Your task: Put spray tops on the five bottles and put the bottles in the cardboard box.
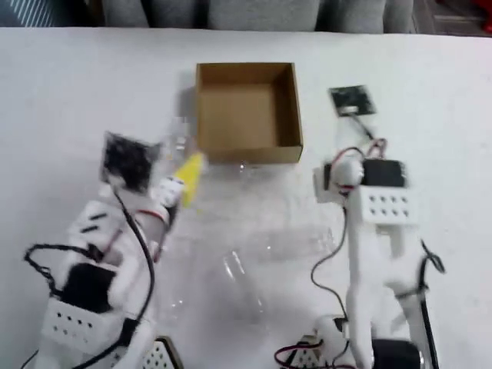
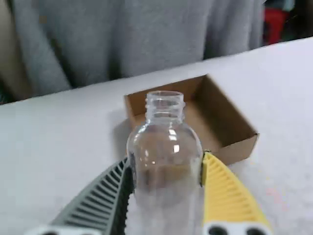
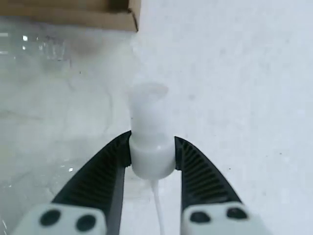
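Now, left claw point(image 2: 165, 166): mine, clamped on a clear bottle point(image 2: 165, 142) whose mouth is bare.
Bottle axis: runs straight out from the claw, mouth aimed toward the cardboard box point(image 2: 239, 146) just beyond.
Right claw point(image 3: 152, 144): mine too, clamped on a white spray top point(image 3: 151, 152), thin tube trailing back toward my wrist.
Gap: bottle off the box's near left corner, spray top off its near right corner, well apart over the worktop point(image 1: 430, 100).
Next, I judge: the tube end must turn to face the bottle's mouth.
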